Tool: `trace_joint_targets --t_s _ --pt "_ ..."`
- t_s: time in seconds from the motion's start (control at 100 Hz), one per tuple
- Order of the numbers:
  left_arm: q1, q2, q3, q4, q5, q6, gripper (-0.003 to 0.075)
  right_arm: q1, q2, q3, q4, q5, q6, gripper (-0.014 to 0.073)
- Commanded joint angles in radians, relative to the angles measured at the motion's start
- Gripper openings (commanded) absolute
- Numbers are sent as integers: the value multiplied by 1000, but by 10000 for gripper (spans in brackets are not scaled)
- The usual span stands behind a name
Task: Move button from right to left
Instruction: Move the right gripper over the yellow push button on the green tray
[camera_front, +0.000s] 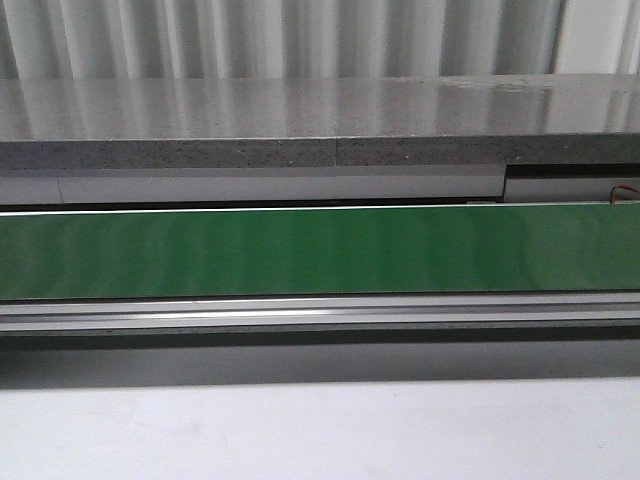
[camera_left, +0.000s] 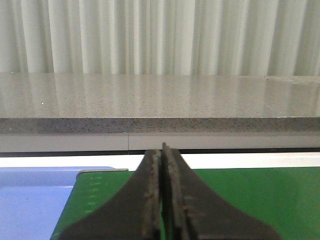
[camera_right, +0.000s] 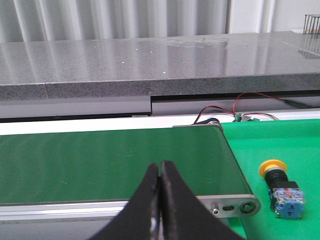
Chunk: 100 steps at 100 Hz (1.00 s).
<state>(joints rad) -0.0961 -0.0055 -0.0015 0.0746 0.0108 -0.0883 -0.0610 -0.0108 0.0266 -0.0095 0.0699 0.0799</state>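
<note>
The button (camera_right: 281, 186) lies on its side on a bright green mat (camera_right: 280, 142) just past the end of the green conveyor belt (camera_right: 115, 162); its yellow cap, black collar and blue-and-clear block all show in the right wrist view. My right gripper (camera_right: 160, 165) is shut and empty, hanging over the belt's near edge, well apart from the button. In the left wrist view, my left gripper (camera_left: 163, 148) is shut with nothing between its fingers, over the other end of the belt (camera_left: 240, 200). Neither gripper nor the button appears in the front view.
A blue surface (camera_left: 32, 200) lies beside the belt's left end. The belt (camera_front: 320, 250) runs across the front view, with a metal side rail (camera_front: 320, 312) and a grey speckled counter (camera_front: 320, 125) behind. Red and black wires (camera_right: 240, 107) sit by the belt's right-hand roller.
</note>
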Motion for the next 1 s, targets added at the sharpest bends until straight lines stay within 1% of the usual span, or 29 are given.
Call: trace_joint_targets --t_s 0.0,0.61,0.66,0.79,0.83,0.92,0.99 --pt "1 -31 24 0 -80 -6 -20 0 -15 -16 -9 -86 1 -67" --pt "1 -31 24 0 -80 -6 -20 0 -15 -16 -9 -87 1 -67" --pt "1 -31 24 0 -80 -6 -20 0 -15 -16 -9 -108 1 -67" --pt "1 -31 24 0 -80 -6 -20 0 -15 -18 -16 -223 0 -67" --pt "1 -31 24 0 -80 -6 -20 0 -15 -28 -16 -234 0 -67" --pt "1 -31 24 0 -80 -6 -20 0 -8 -89 -16 -175 0 -67" --pt "1 -31 24 0 -80 -6 -20 0 18 -168 -16 -70 0 -67"
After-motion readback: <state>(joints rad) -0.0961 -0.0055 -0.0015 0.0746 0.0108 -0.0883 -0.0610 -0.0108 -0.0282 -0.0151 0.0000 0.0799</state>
